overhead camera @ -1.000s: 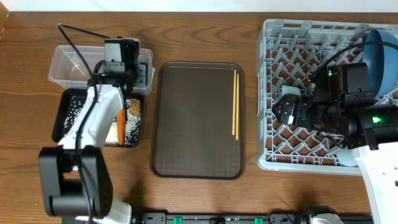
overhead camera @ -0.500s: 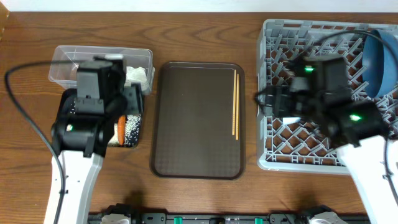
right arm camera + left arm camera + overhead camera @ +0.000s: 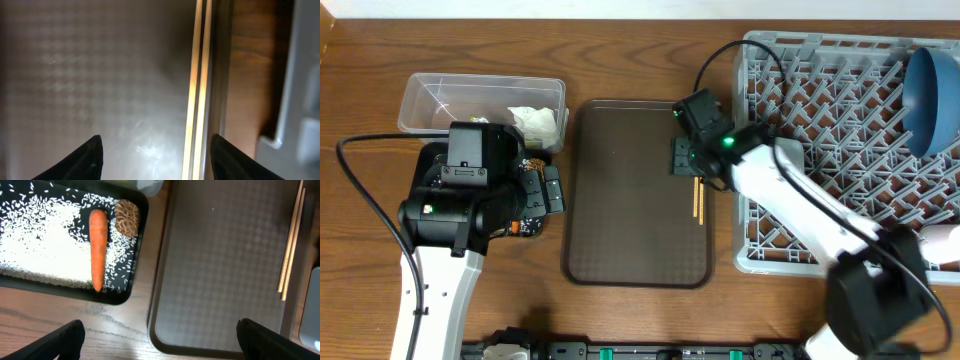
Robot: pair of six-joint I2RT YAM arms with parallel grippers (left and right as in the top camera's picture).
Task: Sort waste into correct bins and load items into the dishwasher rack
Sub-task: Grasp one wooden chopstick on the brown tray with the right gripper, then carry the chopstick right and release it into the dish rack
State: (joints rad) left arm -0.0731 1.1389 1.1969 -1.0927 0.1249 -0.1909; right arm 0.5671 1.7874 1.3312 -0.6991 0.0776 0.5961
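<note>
Step in hand, by judgement: pickup of the pair of wooden chopsticks (image 3: 200, 75) for loading into the large light grey lattice dishwasher rack (image 3: 830, 100).

Found lying side by side and lengthwise near the right rim of the dark brown serving tray (image 3: 630, 200). Right gripper (image 3: 155, 145) poised directly above, partly open and closing, grasping nothing; sticks between the fingers, nearer the right one.

Left gripper (image 3: 160, 330) released and empty, hanging over the near right corner of the shallow black rectangular tray (image 3: 65, 289). Seen in that tray: orange carrot (image 3: 97, 245), small brown food scrap (image 3: 126, 224), scattered white rice grains (image 3: 35, 245). Crumpled white tissue (image 3: 535, 122) in the clear plastic tub (image 3: 430, 95). Round dark blue plate (image 3: 932, 90) standing in the rack's far right corner.

Next move, as judged: straight descent, closing across both sticks together, then lift and carry right over the rack's left wall.

Little room between sticks and the tray's raised right rim: risk of the right finger landing on the rim or pinning the sticks against it. Ample open tray floor to the left of the sticks. Left arm well apart, no obstruction.
</note>
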